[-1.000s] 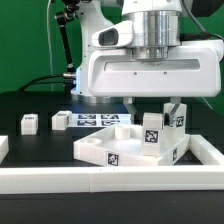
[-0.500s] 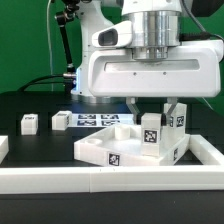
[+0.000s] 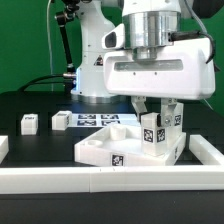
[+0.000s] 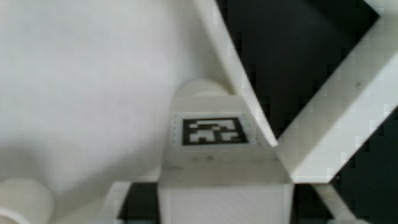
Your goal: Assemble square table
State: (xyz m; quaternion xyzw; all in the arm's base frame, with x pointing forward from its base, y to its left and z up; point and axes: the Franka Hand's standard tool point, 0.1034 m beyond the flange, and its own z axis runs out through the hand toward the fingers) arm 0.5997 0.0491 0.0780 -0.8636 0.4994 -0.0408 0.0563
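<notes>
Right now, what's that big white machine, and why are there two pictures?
It's a robot arm putting a little table together. The exterior view comes from a camera standing nearby. The wrist view comes from a camera on the arm's wrist. On the black surface lies the white tabletop. Two loose legs sit at the exterior view's left. An upright leg stands on the tabletop, right between the jaws. The jaws squeeze it.
</notes>
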